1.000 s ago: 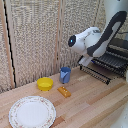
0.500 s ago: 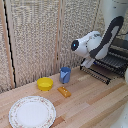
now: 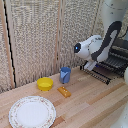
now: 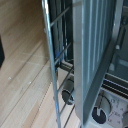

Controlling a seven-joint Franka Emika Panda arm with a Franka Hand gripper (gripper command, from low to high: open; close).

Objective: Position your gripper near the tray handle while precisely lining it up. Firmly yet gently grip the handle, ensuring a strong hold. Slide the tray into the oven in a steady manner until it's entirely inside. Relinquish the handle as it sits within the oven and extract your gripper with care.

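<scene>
Tool [image 3: 90, 65] at tray handle [image 3: 95, 75] (jaws hidden) | tray [image 3: 107, 67] — protruding from oven [image 3: 119, 55]

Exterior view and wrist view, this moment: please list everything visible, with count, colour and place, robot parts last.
plate: one, white with a patterned rim, near end of the table on the exterior view's left.
bowl: one, yellow, behind the plate.
cup: one, blue, on the exterior view's right of the bowl.
orange block: one, orange, lying in front of the cup.
tray: one, black wire rack, sticking out of the oven at the exterior view's right.
tray handle: one, thin metal bar, close to the wrist camera.
oven: one, dark, at the exterior view's right edge; knobs show in the wrist view.
table: one, light wood.
screen: pale woven panels behind the table.
robot arm: one, white and grey, reaching over the tray.
gripper: one, at the tray's front edge; fingers too blurred to read.
</scene>
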